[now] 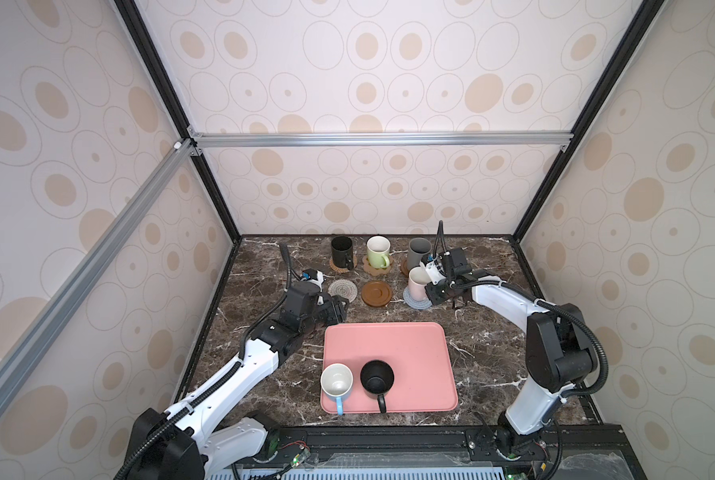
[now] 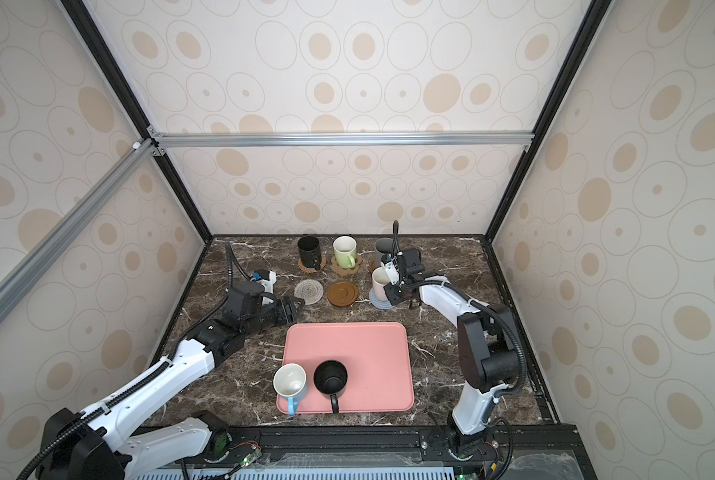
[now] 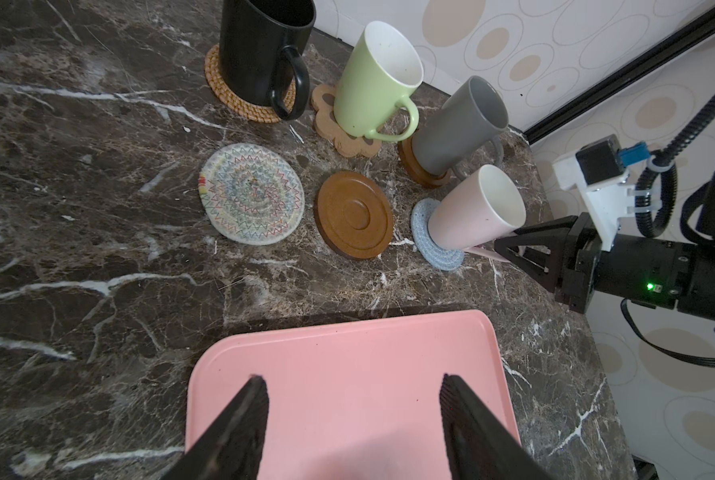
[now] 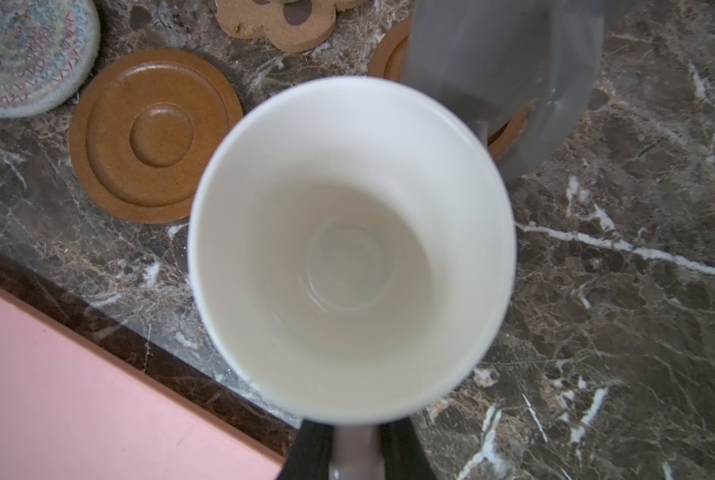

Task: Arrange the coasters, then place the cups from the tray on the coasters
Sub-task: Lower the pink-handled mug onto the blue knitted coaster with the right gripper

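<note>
Biggest item: pink tray (image 1: 389, 353), just under and ahead of the left gripper (image 3: 351, 377). Left wrist view: fingertips framed against the tray's far end. Both top views: hanging just off its far-left corner. Spread wide, nothing between the fingers.

Over at the right gripper (image 4: 353, 428): clamped on the handle of the pink cup (image 4: 347, 249). Right wrist view: handle pinched between two black fingers, cup's white inside filling the frame, anything beneath hidden. Left wrist view: same grip side-on, plus grey-blue coaster (image 3: 430, 241) showing around the cup's base. Seated or just above: can't tell.

Only in both top views: light blue cup (image 1: 336, 381) and black cup (image 1: 376, 376), upright, just beside each other on the tray, well behind the left gripper.

Beyond the left gripper's fingertips, far row: second black cup (image 3: 264, 54) on rattan coaster (image 3: 222, 87), green cup (image 3: 372, 83) on paw coaster (image 3: 349, 145), grey cup (image 3: 459, 124) on brown disc (image 3: 420, 174), that last pair just past the pink cup from the right gripper.

Between left gripper and far row: beige woven coaster (image 3: 253, 193) and second brown disc (image 3: 353, 216), side by side, uncovered.
</note>
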